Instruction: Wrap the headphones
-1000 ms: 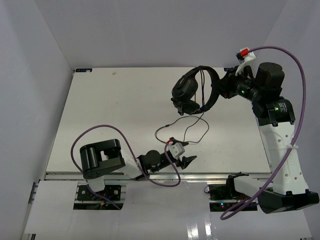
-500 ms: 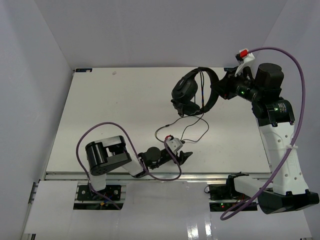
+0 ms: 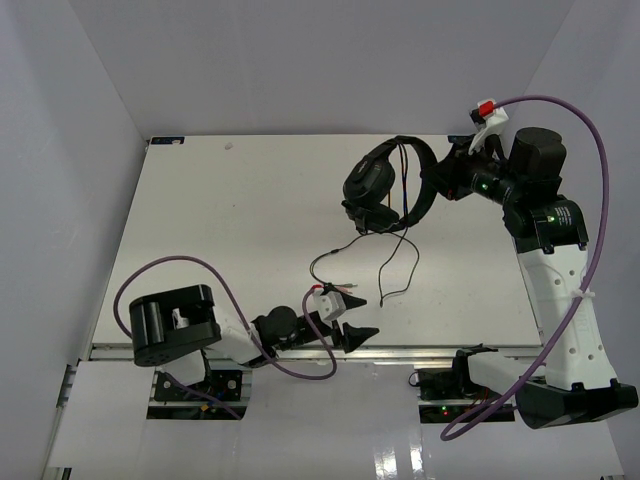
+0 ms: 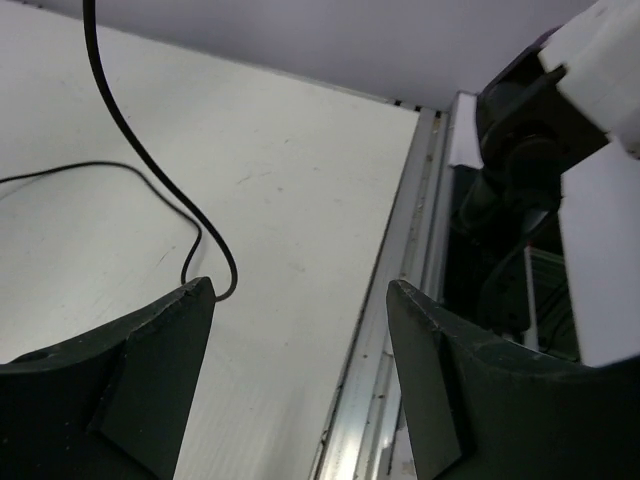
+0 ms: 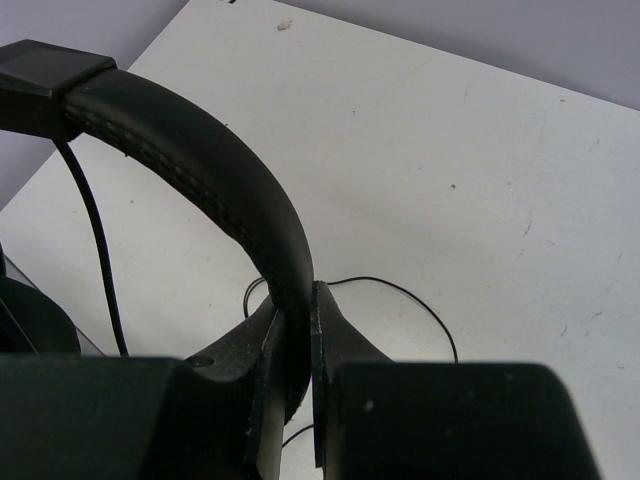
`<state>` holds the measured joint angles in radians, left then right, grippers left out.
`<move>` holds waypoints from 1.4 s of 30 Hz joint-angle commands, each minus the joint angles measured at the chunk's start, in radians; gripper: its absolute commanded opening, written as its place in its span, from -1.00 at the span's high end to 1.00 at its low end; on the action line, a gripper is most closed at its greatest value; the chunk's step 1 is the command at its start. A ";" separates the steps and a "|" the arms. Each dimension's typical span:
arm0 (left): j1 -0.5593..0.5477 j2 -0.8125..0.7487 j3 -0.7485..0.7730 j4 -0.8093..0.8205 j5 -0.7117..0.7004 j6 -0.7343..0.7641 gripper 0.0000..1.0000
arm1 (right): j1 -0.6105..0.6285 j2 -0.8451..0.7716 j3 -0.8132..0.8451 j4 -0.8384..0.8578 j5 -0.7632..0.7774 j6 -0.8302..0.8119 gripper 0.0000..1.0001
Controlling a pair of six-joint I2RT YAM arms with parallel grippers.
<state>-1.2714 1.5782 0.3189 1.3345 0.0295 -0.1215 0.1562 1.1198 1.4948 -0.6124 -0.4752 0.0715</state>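
The black headphones point(image 3: 383, 186) hang at the back right, held up off the table. My right gripper point(image 3: 437, 184) is shut on the headband point(image 5: 200, 150); in the right wrist view the band runs between the closed fingers of the gripper point(image 5: 298, 330). The thin dark cable point(image 3: 392, 262) trails from the earcups down onto the table in loose curves, with a reddish plug point(image 3: 344, 283) near my left gripper. My left gripper point(image 3: 357, 317) is open and empty, low at the table's front edge. In the left wrist view the gripper point(image 4: 300, 295) has a cable loop point(image 4: 205, 270) just past its left fingertip.
The aluminium rail point(image 3: 430, 350) runs along the table's front edge, right under my left gripper. The right arm's base point(image 4: 540, 180) fills the right side of the left wrist view. White walls enclose the table on the left, back and right.
My left arm has swung back and left toward the front edge, and its gripper is still as wide open. The cable's near loop has shifted on the table. The right arm has not moved.
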 commanded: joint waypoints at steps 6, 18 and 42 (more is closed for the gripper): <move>0.024 0.257 0.270 -0.071 -0.189 0.061 -0.64 | -0.010 -0.029 0.010 0.059 -0.041 0.025 0.85; 0.063 0.337 0.358 -0.072 -0.230 0.035 0.14 | -0.012 -0.040 -0.004 0.070 -0.057 0.033 0.85; 0.327 0.168 0.103 0.039 0.252 -0.140 1.00 | -0.030 -0.102 0.024 -0.089 -0.332 -0.308 0.85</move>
<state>-1.0490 1.9232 0.5001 1.3215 0.0846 -0.2202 0.1293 1.0641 1.4776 -0.6347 -0.7177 -0.0373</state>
